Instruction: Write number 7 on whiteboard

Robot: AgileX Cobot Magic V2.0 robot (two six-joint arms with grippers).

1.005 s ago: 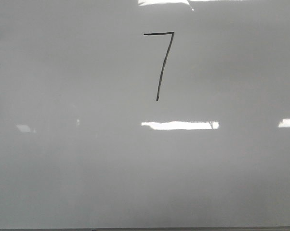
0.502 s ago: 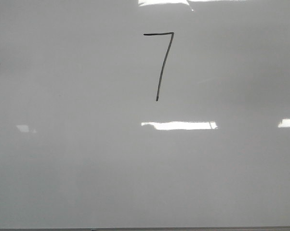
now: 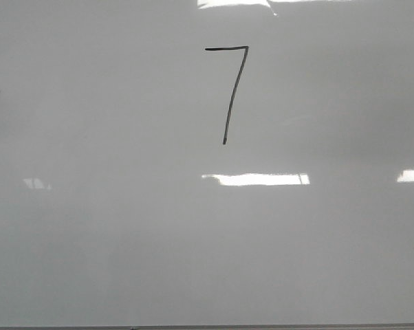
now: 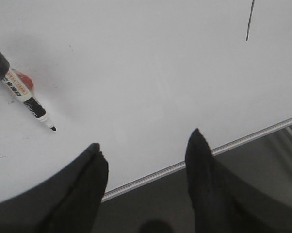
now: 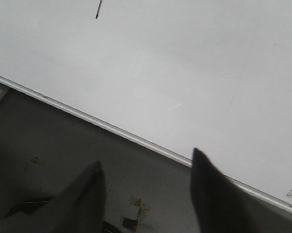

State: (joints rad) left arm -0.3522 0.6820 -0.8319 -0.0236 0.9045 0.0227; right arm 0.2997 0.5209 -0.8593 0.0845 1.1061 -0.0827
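number 7 [image 3: 229, 93] drawn on whiteboard [image 3: 124, 240], job looks done | marker [image 4: 21, 90] lies loose on the board | left tool [image 4: 146, 153] and right tool [image 5: 145, 172] released, holding nothing

Ahead of me the whiteboard [image 3: 90, 261] fills the front view, a flat, glossy, pale grey-white sheet with bright rectangular glare patches and a thin dark edge along its bottom. On its upper middle stands the number 7 [image 3: 234, 86], drawn in thin black marker: a short horizontal top stroke joined at its right end to a long downstroke that slants slightly leftward. Both my wrist cameras catch only that downstroke's lower tip.
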